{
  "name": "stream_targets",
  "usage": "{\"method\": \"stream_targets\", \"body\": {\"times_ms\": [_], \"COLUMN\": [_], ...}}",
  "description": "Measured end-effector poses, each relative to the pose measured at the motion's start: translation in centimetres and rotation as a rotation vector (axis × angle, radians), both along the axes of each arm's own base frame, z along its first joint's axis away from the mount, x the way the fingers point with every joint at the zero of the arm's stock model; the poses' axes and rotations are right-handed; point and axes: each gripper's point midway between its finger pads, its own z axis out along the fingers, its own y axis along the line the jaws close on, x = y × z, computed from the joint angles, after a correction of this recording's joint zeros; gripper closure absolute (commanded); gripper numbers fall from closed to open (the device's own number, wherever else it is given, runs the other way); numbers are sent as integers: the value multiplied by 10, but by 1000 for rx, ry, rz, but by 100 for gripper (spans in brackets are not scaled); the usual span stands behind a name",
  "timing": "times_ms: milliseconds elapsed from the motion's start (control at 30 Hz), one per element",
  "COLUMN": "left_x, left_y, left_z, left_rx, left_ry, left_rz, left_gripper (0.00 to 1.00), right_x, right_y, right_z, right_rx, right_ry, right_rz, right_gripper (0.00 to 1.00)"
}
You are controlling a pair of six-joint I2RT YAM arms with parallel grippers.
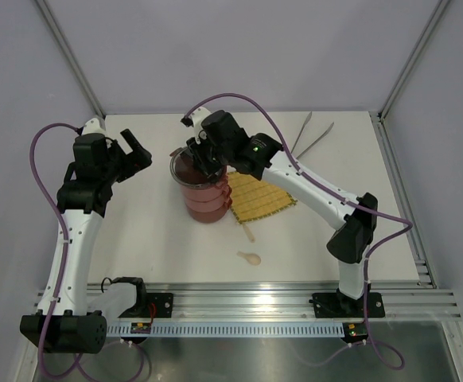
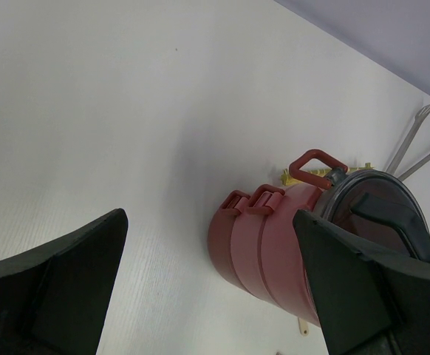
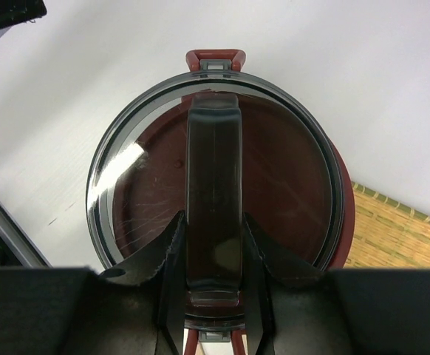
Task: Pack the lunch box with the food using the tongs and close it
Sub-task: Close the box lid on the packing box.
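Observation:
The lunch box (image 1: 206,197) stands as a stack of dark-red tiers mid-table, with its grey see-through lid (image 3: 289,170) on top. My right gripper (image 3: 213,244) is shut on the lid's dark handle (image 3: 213,163), one finger on each side. A red clip (image 3: 215,59) sticks out at the lid's far rim. In the top view my right gripper (image 1: 204,155) hangs right over the stack. My left gripper (image 1: 134,151) is open and holds nothing, left of the box (image 2: 274,251). The tongs (image 1: 311,134) lie at the back right. No food is in view.
A yellow woven mat (image 1: 259,197) lies just right of the box. A small cream spoon (image 1: 249,257) rests near the front edge, with a cream stick (image 1: 247,231) poking out by the mat. Grey walls enclose the table.

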Motion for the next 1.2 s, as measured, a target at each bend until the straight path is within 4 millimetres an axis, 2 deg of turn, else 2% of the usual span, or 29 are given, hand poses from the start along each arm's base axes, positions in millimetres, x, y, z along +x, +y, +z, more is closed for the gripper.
{"method": "stream_targets", "body": {"times_ms": [300, 600, 1200], "left_x": [0, 0, 1], "left_y": [0, 0, 0], "left_z": [0, 0, -1], "left_rx": [0, 1, 4], "left_ry": [0, 0, 3], "left_rz": [0, 0, -1], "left_gripper": [1, 1, 1], "right_x": [-1, -5, -2], "right_y": [-1, -9, -6], "right_z": [1, 1, 0], "right_rx": [6, -51, -48], "right_ry": [-19, -7, -34], "right_rz": [106, 126, 224], "right_gripper": [100, 100, 100]}}
